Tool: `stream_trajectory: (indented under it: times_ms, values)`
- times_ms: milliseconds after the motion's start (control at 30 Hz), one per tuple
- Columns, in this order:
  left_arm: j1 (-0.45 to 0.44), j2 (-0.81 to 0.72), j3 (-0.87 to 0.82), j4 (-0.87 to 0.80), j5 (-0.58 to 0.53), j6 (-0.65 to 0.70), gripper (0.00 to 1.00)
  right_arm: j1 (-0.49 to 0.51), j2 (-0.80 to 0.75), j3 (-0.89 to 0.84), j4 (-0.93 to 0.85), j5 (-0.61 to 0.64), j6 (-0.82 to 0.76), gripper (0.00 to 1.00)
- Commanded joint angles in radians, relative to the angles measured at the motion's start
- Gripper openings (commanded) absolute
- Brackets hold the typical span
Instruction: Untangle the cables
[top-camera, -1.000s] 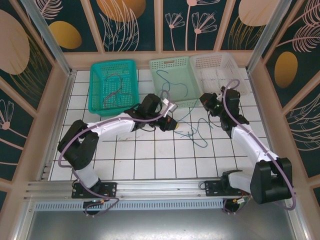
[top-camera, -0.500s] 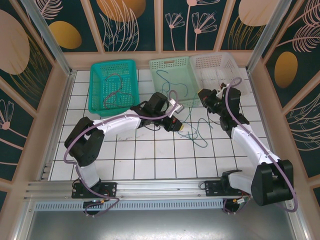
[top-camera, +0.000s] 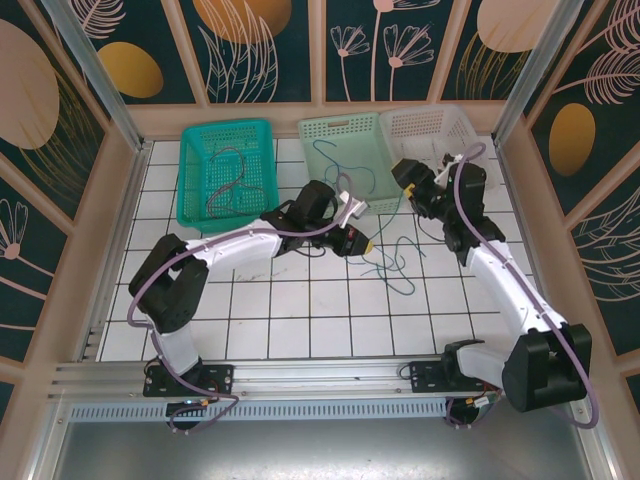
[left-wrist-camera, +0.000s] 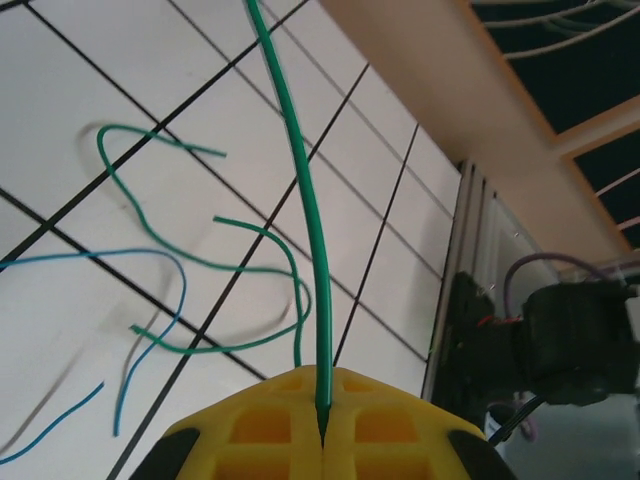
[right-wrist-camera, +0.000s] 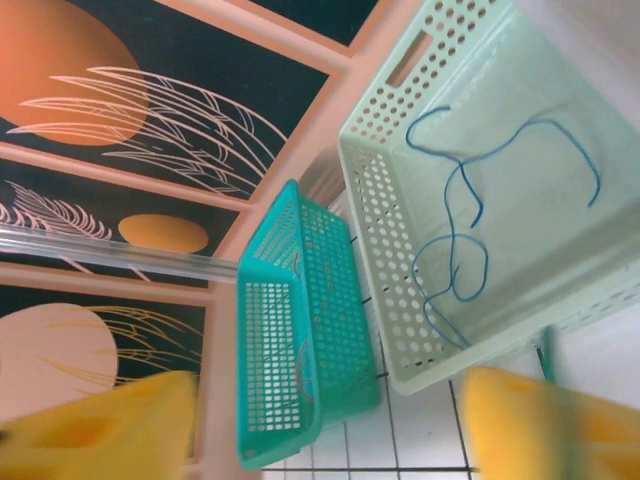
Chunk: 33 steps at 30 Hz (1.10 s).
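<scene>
Jaws of the left end effector (left-wrist-camera: 322, 405) pinch the green cable (left-wrist-camera: 306, 200) (nearly straight from there); right end effector (right-wrist-camera: 320, 425) stands wide before the mint basket (right-wrist-camera: 372, 200).

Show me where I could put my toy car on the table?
The near white tiles between the two arm bases are bare. It's crowded in the middle right, where the cables curl before the mint basket.

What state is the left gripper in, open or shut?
The left gripper is shut: its yellow fingers meet in the left wrist view, pinching the green cable between them.
</scene>
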Motion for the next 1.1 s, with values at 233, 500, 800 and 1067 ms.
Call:
stream_trajectory:
  times_ms: [233, 500, 800, 1067]
  values:
    - [0.105, -0.145, -0.07, 0.365, -0.061, -0.376, 0.0, 0.022, -0.189, -0.045, -0.141, 0.036, -0.335, 0.78]
    - [0.103, -0.126, -0.067, 0.435, -0.009, -0.453, 0.0, 0.207, -0.128, -0.008, -0.235, 0.034, -0.607, 0.77]
    - [0.105, -0.113, -0.036, 0.433, 0.039, -0.483, 0.0, 0.284, -0.018, 0.071, -0.31, 0.025, -0.775, 0.78]
    - [0.106, -0.067, -0.001, 0.513, 0.073, -0.56, 0.0, 0.339, 0.026, 0.066, -0.33, -0.021, -0.83, 0.75]
